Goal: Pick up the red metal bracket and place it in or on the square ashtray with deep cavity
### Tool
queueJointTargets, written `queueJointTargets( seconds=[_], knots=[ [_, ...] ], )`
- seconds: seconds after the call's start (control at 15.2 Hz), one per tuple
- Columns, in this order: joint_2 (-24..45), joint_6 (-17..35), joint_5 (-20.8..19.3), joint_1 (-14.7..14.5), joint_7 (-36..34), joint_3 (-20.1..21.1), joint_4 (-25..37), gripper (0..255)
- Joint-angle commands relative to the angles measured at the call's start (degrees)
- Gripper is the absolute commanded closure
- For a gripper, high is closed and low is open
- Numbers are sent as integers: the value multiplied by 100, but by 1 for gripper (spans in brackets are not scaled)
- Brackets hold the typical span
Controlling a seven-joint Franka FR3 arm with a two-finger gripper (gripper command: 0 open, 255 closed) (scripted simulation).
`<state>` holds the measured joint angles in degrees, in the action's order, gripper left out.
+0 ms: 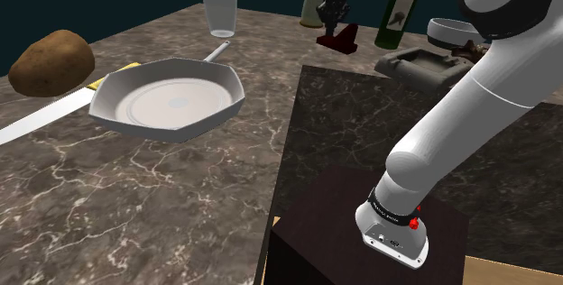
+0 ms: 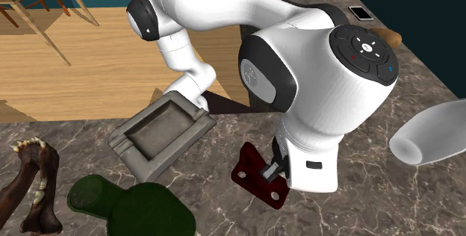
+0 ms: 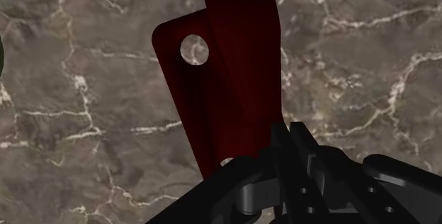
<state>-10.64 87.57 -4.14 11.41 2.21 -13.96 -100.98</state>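
The gripper pinches the upright flange of the red bracket, low at the marble counter, just to the second exterior view's right of the grey square ashtray, with a green bottle nearer and a white vase far right; the bracket is dark red, L-shaped and has round holes.

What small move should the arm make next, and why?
Probably a short straight lift. The gripper seems shut on the red bracket by its upright flange, while the bracket appears to rest on the marble table. Raising it first should let it clear the wall of the grey square ashtray beside it.
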Motion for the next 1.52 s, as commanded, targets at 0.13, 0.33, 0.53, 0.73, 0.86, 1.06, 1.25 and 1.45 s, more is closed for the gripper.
queueJointTargets(
  seconds=[0.13, 0.33, 0.53, 0.73, 0.86, 1.06, 1.25, 1.45],
  knots=[
    [0, 0, 0, 0, 0, 0, 0, 255],
    [0, 0, 0, 0, 0, 0, 0, 0],
    [-494, -155, -139, -89, 1656, -155, -91, 0],
    [-573, -9, -162, -103, 1747, -180, -299, 0],
    [-620, 147, -174, -98, 1736, -183, -501, 0],
    [-689, 423, -195, -87, 1719, -190, -845, 0],
    [-689, 423, -195, -87, 1719, -191, -845, 0],
    [-689, 423, -195, -87, 1719, -191, -845, 0]
  ],
)
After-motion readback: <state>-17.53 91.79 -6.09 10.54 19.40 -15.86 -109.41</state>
